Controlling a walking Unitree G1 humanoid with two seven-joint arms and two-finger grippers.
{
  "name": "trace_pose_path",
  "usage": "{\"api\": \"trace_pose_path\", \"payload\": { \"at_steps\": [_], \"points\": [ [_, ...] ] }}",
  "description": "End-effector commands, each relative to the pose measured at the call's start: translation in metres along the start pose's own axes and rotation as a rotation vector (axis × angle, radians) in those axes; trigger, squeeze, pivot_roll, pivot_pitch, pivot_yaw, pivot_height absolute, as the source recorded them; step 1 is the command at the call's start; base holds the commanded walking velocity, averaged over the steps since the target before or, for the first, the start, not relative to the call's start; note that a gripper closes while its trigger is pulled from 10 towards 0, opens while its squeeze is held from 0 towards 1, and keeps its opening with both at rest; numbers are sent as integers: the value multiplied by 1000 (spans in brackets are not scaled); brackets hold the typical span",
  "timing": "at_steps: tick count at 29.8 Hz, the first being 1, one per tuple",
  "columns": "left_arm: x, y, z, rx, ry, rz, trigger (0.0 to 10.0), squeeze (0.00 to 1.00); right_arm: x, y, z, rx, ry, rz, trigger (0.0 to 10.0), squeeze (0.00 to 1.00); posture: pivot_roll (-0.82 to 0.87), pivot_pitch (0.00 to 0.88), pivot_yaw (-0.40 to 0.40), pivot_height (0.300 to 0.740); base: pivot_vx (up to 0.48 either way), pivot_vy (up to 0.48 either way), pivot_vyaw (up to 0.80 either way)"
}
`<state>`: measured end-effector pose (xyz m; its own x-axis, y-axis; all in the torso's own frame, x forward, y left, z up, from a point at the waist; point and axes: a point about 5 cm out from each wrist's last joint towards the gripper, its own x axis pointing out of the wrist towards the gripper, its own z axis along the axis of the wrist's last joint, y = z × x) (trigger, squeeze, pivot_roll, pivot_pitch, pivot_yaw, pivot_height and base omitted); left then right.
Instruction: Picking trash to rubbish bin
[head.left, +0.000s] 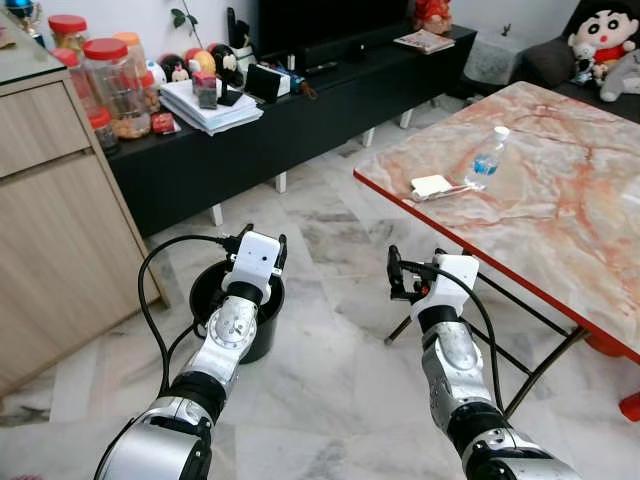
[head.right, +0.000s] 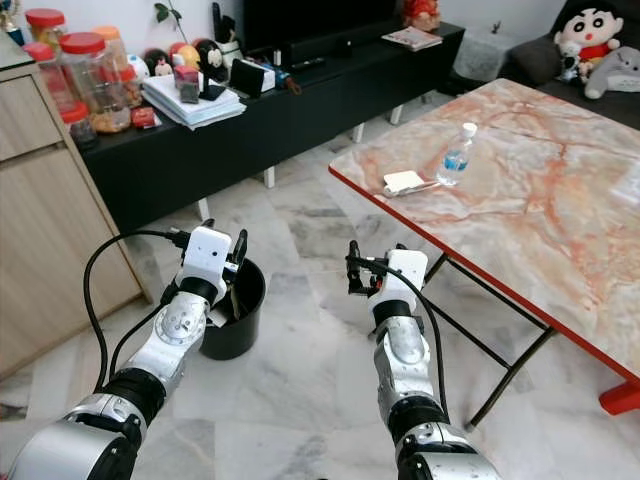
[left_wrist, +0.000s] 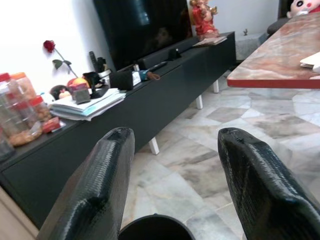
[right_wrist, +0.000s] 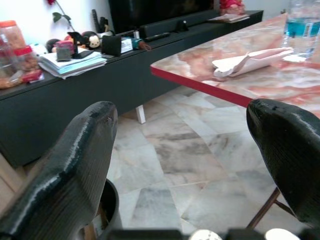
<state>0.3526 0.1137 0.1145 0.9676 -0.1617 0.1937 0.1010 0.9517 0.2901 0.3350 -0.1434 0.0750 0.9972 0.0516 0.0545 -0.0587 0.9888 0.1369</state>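
A black rubbish bin stands on the marble floor near the cabinet. My left gripper hovers high above it, open and empty; the bin's edge lies below the fingers. My right gripper is open and empty too, held in the air left of the table's red edge and slightly above it. On the table's near corner lies a white crumpled piece of trash, which is also in the right wrist view. A clear water bottle with a blue label stands just behind it.
The marble-topped table on thin black legs fills the right side. A long black TV bench carries papers, jars and small items. A wooden cabinet stands at the left. Open floor lies between bin and table.
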Motion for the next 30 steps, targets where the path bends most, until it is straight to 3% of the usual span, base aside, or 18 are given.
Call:
{"api": "trace_pose_path", "payload": {
  "at_steps": [1,5,8,15,17,20,28,30],
  "points": [
    [-1,-3,0,4,-1,-9,10000,0,1,-1,1,-9,2,3,10000,0,98,10,-88,740,0,0,-775],
    [-1,-4,0,16,-4,-8,10000,0,1,-1,1,-11,3,6,10000,0,98,6,-90,740,0,-336,-781],
    [-1,-4,-2,-13,6,0,10000,0,1,-1,1,-12,4,7,10000,0,97,6,-90,740,0,0,-775],
    [-2,-5,-1,13,0,-6,10000,0,0,-2,0,-15,7,9,10000,0,94,1,-92,740,0,0,-777],
    [-1,-6,-2,47,3,-6,10000,0,0,-2,-1,-17,9,11,10000,0,94,1,-92,740,0,-480,-775],
    [-1,-5,-1,2,5,9,10000,0,0,-2,-1,-18,10,11,10000,0,95,3,-94,740,0,-320,-775],
    [-1,-5,-1,68,1,11,10000,0,0,-2,-1,-19,10,14,10000,0,95,27,-98,740,0,-146,-775],
    [-2,-5,-1,44,1,12,10000,0,0,-2,-1,-19,10,14,10000,0,93,32,-98,740,0,-480,-775]
  ]
}}
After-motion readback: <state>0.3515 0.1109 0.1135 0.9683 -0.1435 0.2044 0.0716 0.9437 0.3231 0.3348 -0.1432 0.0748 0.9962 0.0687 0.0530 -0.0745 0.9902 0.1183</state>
